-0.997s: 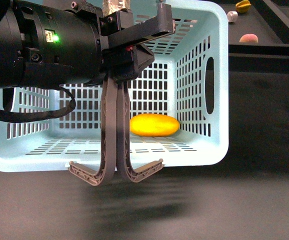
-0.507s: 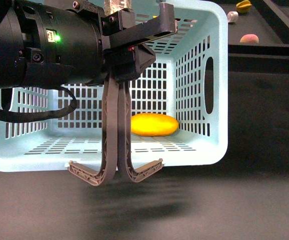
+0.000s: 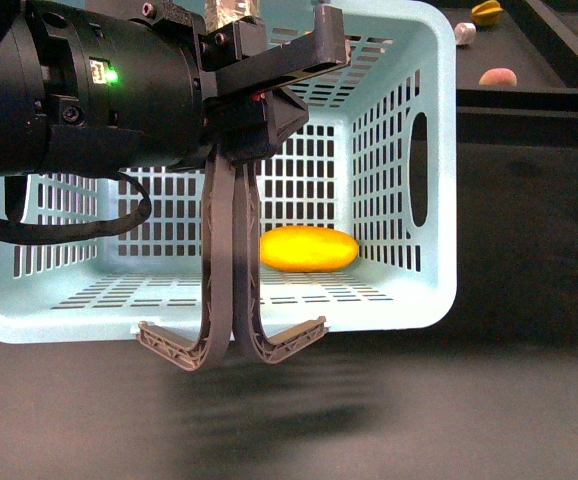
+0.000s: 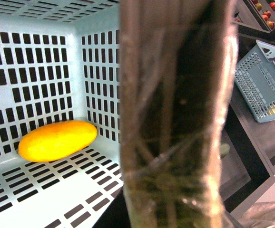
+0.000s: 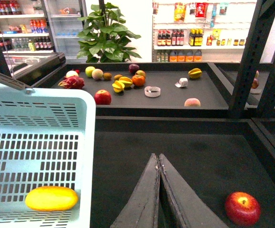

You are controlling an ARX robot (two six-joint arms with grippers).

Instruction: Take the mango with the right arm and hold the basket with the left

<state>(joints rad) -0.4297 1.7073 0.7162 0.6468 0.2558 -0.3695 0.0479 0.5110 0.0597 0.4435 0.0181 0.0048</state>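
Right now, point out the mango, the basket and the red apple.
mango (image 3: 309, 250), front view, middle of its skin.
basket (image 3: 399, 315), front view, near rim.
red apple (image 5: 242, 208), right wrist view, centre.

black cylindrical left arm (image 3: 79, 100), green light (image 3: 112, 75), looping cable (image 3: 69, 228), grey gripper (image 3: 231, 338).

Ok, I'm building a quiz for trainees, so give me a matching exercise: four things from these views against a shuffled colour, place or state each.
Things:
1. mango
2. apple
3. basket
4. right gripper

Descriptions:
a. shut, empty
b. light blue
c. red, on the table
d. lying in the basket

Pairs: 1-d, 2-c, 3-b, 4-a.
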